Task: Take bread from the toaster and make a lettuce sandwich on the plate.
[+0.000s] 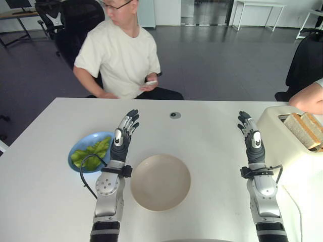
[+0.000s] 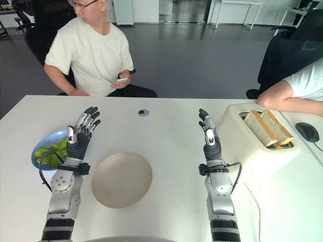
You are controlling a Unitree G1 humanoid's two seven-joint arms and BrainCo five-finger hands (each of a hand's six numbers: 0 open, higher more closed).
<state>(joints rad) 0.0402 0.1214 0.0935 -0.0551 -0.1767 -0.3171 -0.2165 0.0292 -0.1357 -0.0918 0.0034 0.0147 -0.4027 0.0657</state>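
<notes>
While the left hand (image 1: pixel 123 137) and right hand (image 1: pixel 253 139) hover open-fingered and empty either side of the plate (image 1: pixel 160 182), the bread (image 2: pixel 261 129) stands snug in the toaster (image 2: pixel 247 148) beside the right hand, where a careless pinch could crush it.

On the table (image 1: pixel 212 151), the plate (image 1: pixel 160 182) lies between my hands. My left hand (image 1: pixel 124 132) is to its left, just beside a dish (image 1: pixel 82 142) holding lettuce (image 1: pixel 93 150). My right hand (image 1: pixel 251 135) is to its right, near the toaster (image 2: pixel 252 151). Two bread slices (image 2: pixel 267 128) stand in the toaster's slots.
</notes>
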